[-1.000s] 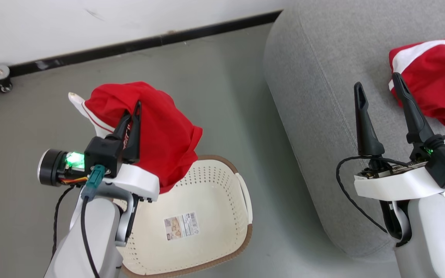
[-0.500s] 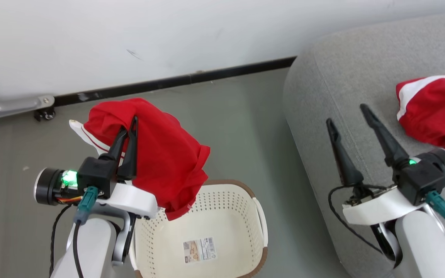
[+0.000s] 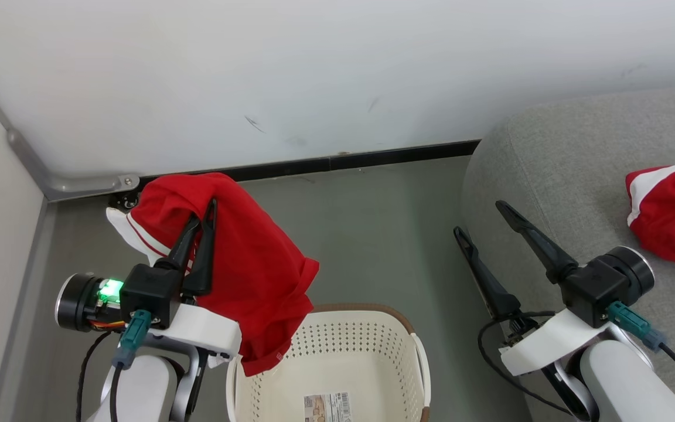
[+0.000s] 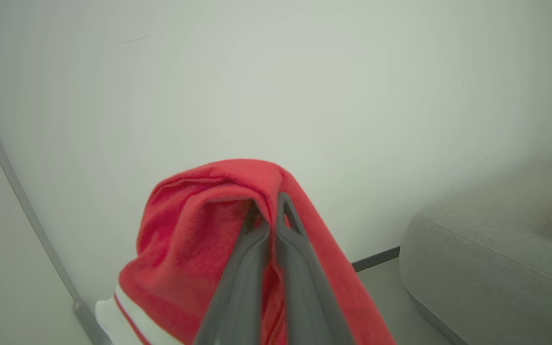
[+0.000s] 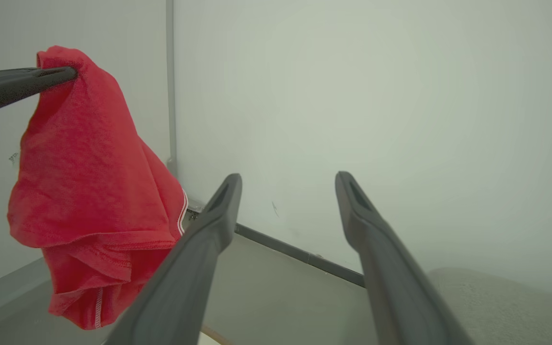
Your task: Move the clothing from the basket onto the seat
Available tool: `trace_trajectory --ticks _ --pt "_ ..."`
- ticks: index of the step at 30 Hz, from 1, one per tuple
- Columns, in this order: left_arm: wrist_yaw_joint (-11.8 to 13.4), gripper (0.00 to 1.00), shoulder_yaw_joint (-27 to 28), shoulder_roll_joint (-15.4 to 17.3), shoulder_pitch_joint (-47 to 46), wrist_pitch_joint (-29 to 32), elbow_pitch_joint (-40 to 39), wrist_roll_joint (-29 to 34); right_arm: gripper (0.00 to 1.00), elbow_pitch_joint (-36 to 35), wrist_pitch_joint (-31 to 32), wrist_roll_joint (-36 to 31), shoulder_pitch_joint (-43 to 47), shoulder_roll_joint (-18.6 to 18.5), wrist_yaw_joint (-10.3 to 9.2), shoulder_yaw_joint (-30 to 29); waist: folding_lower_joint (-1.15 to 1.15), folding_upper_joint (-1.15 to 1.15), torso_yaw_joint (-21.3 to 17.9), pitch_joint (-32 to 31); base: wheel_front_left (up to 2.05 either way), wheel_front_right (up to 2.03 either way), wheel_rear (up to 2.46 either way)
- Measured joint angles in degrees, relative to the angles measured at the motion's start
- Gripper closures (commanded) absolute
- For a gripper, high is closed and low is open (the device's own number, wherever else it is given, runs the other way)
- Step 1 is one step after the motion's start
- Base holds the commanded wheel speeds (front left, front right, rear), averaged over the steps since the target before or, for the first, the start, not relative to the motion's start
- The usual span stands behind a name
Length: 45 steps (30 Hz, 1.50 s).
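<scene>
My left gripper (image 3: 205,210) is shut on a red garment (image 3: 244,264) with white striped trim, holding it in the air above and left of the cream basket (image 3: 413,351). The cloth drapes over the closed fingers (image 4: 276,230) and hangs down toward the basket's rim. In the right wrist view the same garment (image 5: 89,191) dangles at the left. A sticker (image 3: 327,405) lies on the basket's bare bottom. My right gripper (image 3: 481,218) is open with nothing in it, at the left edge of the grey seat (image 3: 566,158). A second red-and-white garment (image 3: 671,214) lies on the seat.
A white wall (image 3: 314,76) with a black baseboard (image 3: 361,161) runs close behind. At the left a second wall meets it in a corner with a grey metal strip (image 3: 50,181). Grey floor (image 3: 372,234) lies between the basket and the seat.
The head camera has tilted upward, so the basket and seat sit lower in the view. The left gripper keeps its hold on the lifted garment. The right gripper has swung left, off the seat's edge.
</scene>
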Motion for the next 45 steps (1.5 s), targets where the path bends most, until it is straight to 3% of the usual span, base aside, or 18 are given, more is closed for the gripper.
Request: trace_trajectory --ticks 16,30,45 --pt "-5.99 1.00 -2.82 1.49 0.47 -0.05 -7.40 -0.46 0.00 -2.22 7.56 9.07 -1.83 -9.50 0.01 17.56 0.00 0.00 4.01 -4.20 0.00 0.00 0.00" --pt "-11.27 1.00 -4.98 2.97 0.46 -0.08 -10.10 -2.05 0.00 -7.66 13.66 21.74 -8.55 -17.44 0.01 26.39 0.00 0.00 4.88 -5.16 0.00 0.00 0.00" --pt "-13.51 1.00 -12.04 2.72 -2.13 -0.49 -14.46 -3.07 0.00 -11.18 17.38 32.76 -17.21 -20.57 0.01 34.94 0.00 0.00 5.67 -4.19 0.00 0.00 0.00"
